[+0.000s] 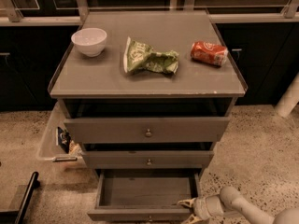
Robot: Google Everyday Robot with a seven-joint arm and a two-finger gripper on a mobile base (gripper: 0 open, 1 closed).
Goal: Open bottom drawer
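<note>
The bottom drawer (145, 192) of the grey cabinet is pulled well out, and its empty inside shows. Its front edge (140, 214) runs along the bottom of the camera view, with the small knob just at the frame's lower edge. My gripper (186, 210) comes in from the lower right on a pale arm. Its fingertips sit at the drawer's front right corner, one above the front edge and one below it.
The middle drawer (148, 159) and top drawer (147, 129) are above, each slightly out. On the cabinet top (196, 80) lie a white bowl (89, 41), a green chip bag (148, 59) and a red can (209, 53). A clear bin (55, 139) stands at the left on the speckled floor.
</note>
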